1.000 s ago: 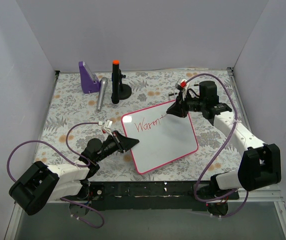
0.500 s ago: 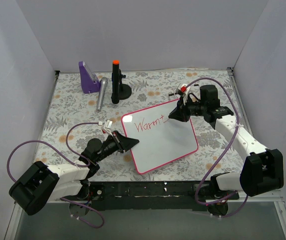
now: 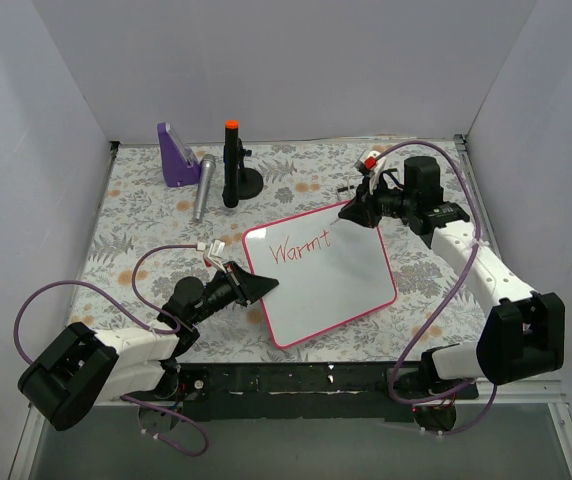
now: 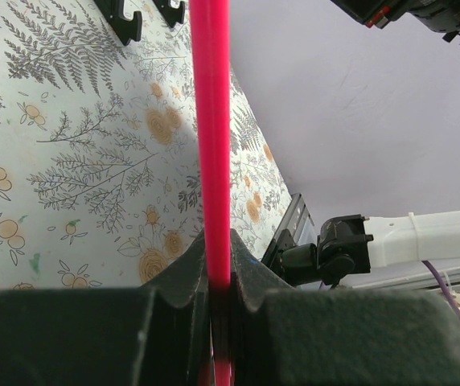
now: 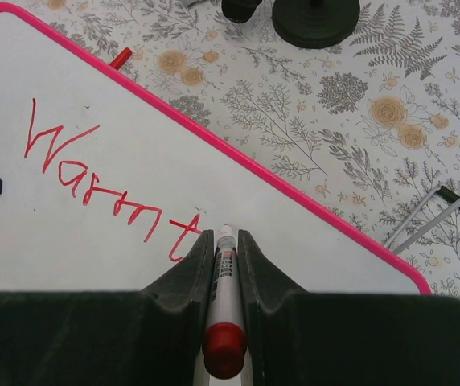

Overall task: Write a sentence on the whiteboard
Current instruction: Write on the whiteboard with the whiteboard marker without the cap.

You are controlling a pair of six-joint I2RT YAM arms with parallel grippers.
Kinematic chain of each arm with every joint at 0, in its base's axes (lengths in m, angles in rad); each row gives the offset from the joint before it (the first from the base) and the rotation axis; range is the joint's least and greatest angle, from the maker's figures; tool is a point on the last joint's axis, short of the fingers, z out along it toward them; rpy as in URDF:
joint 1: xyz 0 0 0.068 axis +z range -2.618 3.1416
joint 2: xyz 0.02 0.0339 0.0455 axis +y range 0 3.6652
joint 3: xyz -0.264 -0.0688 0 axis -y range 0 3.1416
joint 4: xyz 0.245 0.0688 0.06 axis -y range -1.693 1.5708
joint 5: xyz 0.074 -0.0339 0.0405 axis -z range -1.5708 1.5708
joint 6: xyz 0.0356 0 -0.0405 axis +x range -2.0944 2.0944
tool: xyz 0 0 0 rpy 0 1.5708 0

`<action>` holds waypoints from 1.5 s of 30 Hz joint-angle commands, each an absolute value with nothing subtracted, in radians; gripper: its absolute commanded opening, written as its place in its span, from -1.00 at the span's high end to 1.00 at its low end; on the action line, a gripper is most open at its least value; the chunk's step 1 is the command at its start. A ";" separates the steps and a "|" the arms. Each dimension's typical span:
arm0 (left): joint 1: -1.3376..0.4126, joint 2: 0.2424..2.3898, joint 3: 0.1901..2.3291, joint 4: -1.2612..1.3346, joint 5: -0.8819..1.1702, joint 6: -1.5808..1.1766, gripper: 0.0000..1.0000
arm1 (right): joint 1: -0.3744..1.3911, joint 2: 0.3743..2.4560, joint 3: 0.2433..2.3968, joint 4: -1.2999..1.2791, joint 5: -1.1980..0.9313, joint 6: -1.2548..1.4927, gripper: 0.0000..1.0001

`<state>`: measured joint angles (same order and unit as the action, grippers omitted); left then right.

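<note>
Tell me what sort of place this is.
Probably a robot lab test booth: plain white walls box in a floral-covered table, with a left arm and right arm bolted at its near edge.

We are looking into a robotics lab cell: plain white panel walls (image 3: 296,70) box in a floral-cloth-covered table (image 3: 136,220).

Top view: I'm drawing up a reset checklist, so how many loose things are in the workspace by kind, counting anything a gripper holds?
whiteboard: 1
red-capped marker: 1
purple wedge block: 1
silver microphone: 1
black stand with orange tip: 1
wire stand with black ends: 1
Total: 6
</note>
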<state>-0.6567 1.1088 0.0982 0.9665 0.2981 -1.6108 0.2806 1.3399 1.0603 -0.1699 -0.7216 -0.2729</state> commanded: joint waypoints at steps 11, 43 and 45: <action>-0.663 1.086 0.110 1.075 0.330 -1.582 1.00 | 0.275 1.352 1.045 -0.175 -0.752 -0.294 0.97; -0.664 1.095 0.114 1.078 0.331 -1.583 1.00 | 0.261 1.367 1.057 -0.147 -0.729 -0.267 0.97; -0.664 1.094 0.114 1.077 0.331 -1.583 1.00 | 0.253 1.367 1.057 -0.144 -0.727 -0.264 0.97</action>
<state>-0.6567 1.1118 0.0978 0.9653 0.2970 -1.6199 0.2707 1.3521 1.0111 -0.2001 -0.7601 -0.2718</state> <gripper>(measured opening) 0.052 0.187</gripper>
